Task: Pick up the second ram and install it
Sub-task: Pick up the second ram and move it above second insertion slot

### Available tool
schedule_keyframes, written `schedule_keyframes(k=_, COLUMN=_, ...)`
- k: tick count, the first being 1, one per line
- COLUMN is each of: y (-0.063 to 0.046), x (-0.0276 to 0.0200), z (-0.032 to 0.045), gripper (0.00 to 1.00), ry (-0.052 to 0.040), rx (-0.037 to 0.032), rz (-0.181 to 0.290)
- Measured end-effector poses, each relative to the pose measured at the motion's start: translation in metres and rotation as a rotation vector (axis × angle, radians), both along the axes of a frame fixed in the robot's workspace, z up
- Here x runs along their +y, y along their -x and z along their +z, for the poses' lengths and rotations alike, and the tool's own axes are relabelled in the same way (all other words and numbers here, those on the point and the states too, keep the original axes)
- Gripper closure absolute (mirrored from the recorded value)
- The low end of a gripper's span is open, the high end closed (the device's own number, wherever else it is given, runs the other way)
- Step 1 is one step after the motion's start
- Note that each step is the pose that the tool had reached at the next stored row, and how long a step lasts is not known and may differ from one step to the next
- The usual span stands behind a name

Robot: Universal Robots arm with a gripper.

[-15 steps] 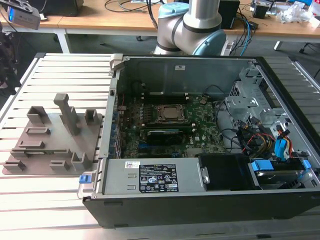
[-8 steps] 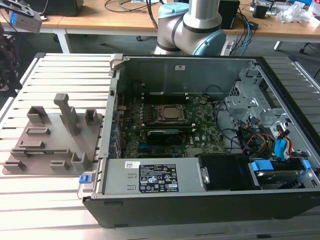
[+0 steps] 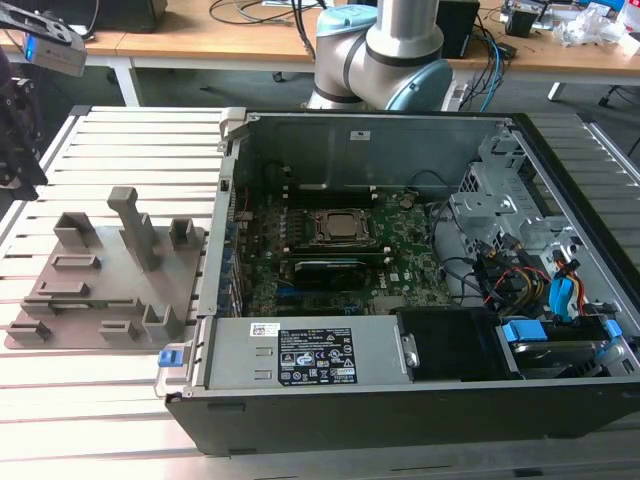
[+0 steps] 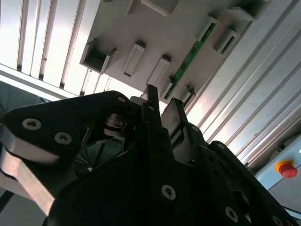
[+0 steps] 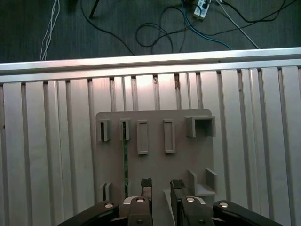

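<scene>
Slatted metal counter [image 3: 120,400] carries an open PC case [image 3: 400,140], motherboard exposed. A grey holder plate [image 3: 100,290] sits on the counter at the exterior view's left of the case. End effector [image 5: 161,186] hangs over that plate, fingers spread, nothing between them. The second ram [image 5: 125,160] stands on edge in the plate's slots, just off to one side of the fingers, untouched. It's also seen as a green strip in the second wrist view [image 4: 188,59].

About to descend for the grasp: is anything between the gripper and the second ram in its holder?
Nothing visible does. In the first wrist view the second ram stands on edge, uncovered, in the slots of the grey holder; the open gripper hangs beside its line, with bare holder surface between them.
</scene>
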State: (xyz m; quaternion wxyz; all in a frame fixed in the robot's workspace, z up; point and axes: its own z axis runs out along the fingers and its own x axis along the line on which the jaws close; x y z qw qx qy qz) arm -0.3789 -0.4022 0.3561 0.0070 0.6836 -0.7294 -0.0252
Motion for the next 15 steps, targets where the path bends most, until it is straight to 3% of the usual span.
schedule_keyframes(k=15, y=0.000, x=-0.0027, z=-0.0157, gripper=0.70, ry=-0.0001, rx=-0.0001, rz=0.000)
